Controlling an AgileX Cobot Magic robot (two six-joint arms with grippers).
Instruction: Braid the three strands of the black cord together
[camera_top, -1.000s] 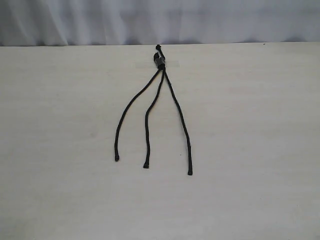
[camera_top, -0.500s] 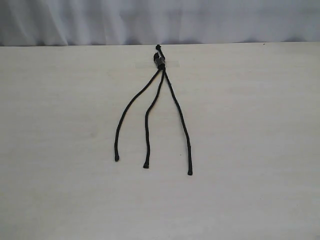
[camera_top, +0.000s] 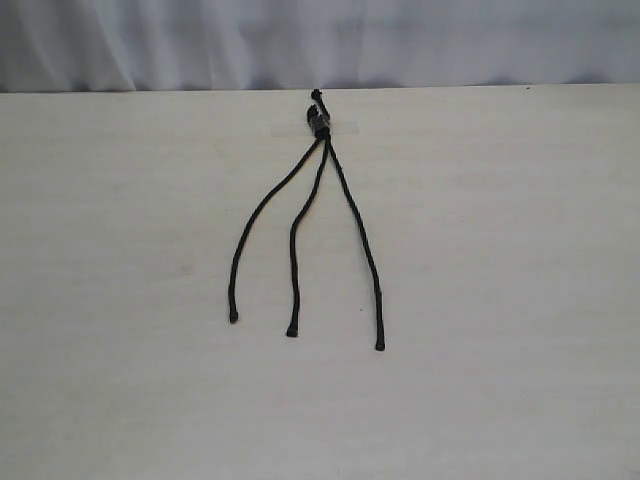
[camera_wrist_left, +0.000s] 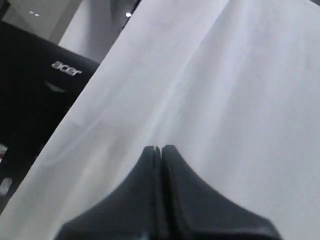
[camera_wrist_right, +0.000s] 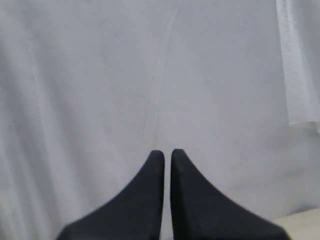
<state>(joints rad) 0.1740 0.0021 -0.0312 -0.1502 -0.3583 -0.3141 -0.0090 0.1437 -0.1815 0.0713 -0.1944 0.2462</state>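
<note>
The black cord (camera_top: 319, 122) lies on the pale table, its knotted top taped down near the far edge. From the knot the three strands fan toward the front, unbraided: a left strand (camera_top: 252, 225), a middle strand (camera_top: 298, 225) and a longer right strand (camera_top: 362, 240). Neither arm shows in the exterior view. My left gripper (camera_wrist_left: 161, 148) is shut and empty, facing white cloth. My right gripper (camera_wrist_right: 167, 152) is also shut with only a hairline gap, nothing held, and faces white cloth too. The cord shows in neither wrist view.
A white curtain (camera_top: 320, 40) hangs behind the table's far edge. The table (camera_top: 500, 300) spreads wide on both sides of the cord. A dark Acer-branded screen (camera_wrist_left: 35, 85) sits beside the cloth in the left wrist view.
</note>
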